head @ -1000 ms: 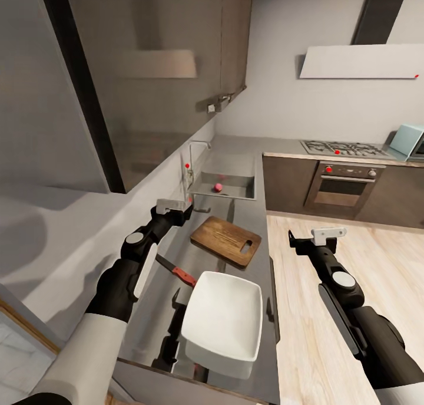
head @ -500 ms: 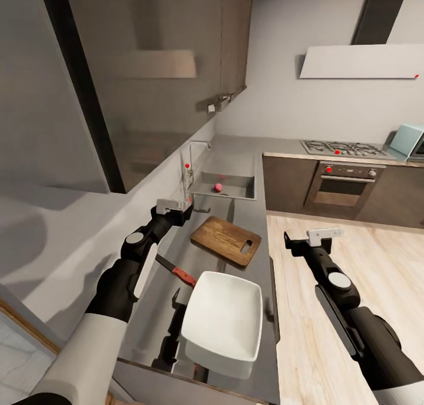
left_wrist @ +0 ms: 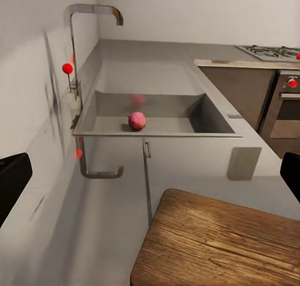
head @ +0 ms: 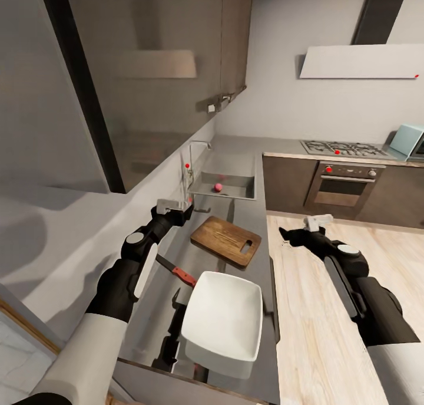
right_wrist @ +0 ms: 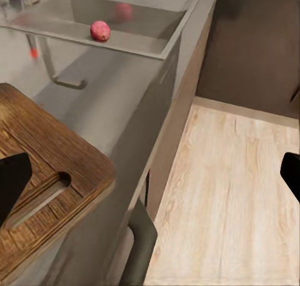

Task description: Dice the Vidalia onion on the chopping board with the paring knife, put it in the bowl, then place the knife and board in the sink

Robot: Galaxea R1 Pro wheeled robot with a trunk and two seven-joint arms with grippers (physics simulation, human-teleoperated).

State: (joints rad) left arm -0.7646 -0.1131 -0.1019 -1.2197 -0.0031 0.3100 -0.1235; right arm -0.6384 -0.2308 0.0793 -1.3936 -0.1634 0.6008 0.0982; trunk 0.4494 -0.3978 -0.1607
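The Vidalia onion (head: 218, 187), small, round and reddish, lies in the steel sink (head: 235, 191); it also shows in the left wrist view (left_wrist: 137, 120) and right wrist view (right_wrist: 100, 30). The brown chopping board (head: 225, 240) rests on the grey countertop (head: 247, 216) in front of the sink. The paring knife (head: 176, 269) lies between the board and the white bowl (head: 224, 319). My left gripper (head: 184, 211) hovers open above the counter, left of the board (left_wrist: 219, 242). My right gripper (head: 284, 234) is open over the floor, just past the counter's front edge, facing the board (right_wrist: 44, 173).
A curved faucet (left_wrist: 94, 11) with a red knob (left_wrist: 67, 68) stands at the sink's wall side. Upper cabinets (head: 153, 69) hang over the counter. An oven (head: 344, 187) and hob (head: 341, 148) stand at the far right. Light wooden floor (head: 330, 287) runs beside the counter.
My right arm has swung left toward the counter's edge and its wrist has turned. The left arm, onion, board, knife and bowl have not moved.
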